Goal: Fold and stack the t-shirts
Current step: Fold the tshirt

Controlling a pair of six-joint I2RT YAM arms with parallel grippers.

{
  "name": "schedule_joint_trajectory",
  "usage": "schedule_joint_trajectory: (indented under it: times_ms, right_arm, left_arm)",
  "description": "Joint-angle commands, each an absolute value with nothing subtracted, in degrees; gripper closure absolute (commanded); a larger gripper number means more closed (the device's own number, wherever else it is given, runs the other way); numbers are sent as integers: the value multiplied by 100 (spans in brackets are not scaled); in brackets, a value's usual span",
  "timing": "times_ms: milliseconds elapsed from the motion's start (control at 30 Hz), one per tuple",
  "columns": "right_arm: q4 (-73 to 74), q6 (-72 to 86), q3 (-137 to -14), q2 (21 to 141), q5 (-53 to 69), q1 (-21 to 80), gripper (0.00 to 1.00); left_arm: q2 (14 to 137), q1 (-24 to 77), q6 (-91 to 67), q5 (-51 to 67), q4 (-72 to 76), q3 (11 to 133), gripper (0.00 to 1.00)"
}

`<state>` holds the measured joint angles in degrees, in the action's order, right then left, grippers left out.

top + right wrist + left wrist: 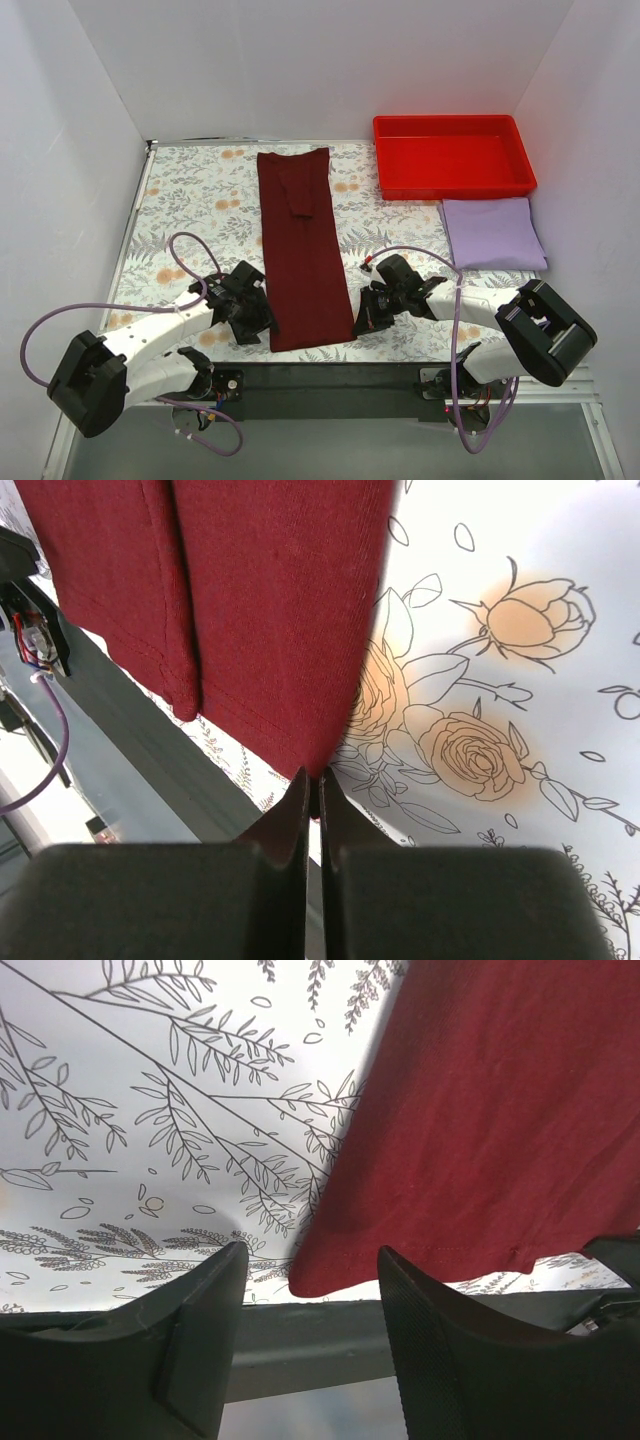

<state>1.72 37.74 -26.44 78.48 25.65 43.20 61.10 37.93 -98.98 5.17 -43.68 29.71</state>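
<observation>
The maroon t-shirt (300, 250) lies on the floral cloth, folded into a long narrow strip that runs from the back toward me. My left gripper (255, 320) is open at its near left corner; in the left wrist view that corner (310, 1275) sits just ahead of the gap between my fingers (205, 1300). At the near right corner, my right gripper (362, 322) is shut, its tips (315, 777) pinching the hem of the maroon t-shirt (270, 610). The lavender t-shirt (492, 232) rests folded at the right.
A bright red tray (455, 186) stands at the back right, just behind the lavender t-shirt. The table's dark front rail (330, 375) runs nearer me than both grippers. White walls close in the left, back and right sides. Purple cables loop beside each arm.
</observation>
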Motion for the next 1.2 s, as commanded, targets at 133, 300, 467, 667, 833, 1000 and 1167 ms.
schedule_joint_trajectory:
  times_ms: [133, 300, 467, 667, 833, 1000, 1167]
  right_arm:
    - [756, 3568, -2435, 7919, 2276, 4351, 99]
    - [738, 3560, -2434, 7919, 2276, 4342, 99]
    - [738, 3559, -2435, 7901, 2276, 4351, 99]
    - [756, 3516, -2435, 7796, 2487, 4350, 99]
    - [1431, 3288, -2496, 7559, 3023, 4456, 99]
    - [2328, 3111, -2575, 6795, 3129, 4641, 99]
    - [2654, 3146, -2978, 6407, 2709, 4571, 99]
  left_arm:
    - [6345, 4060, -10081, 536, -4324, 2979, 56]
    - [6503, 4280, -10186, 554, -4315, 2962, 60]
    - [6600, 4421, -10248, 536, -4333, 2936, 70]
    - [6627, 4640, -10432, 545, -4394, 2927, 100]
    - [6355, 5167, -10782, 650, -4876, 3050, 100]
    - [5680, 5941, -11442, 826, -5247, 3041, 100]
    - [5344, 6012, -11680, 687, -5159, 3234, 100]
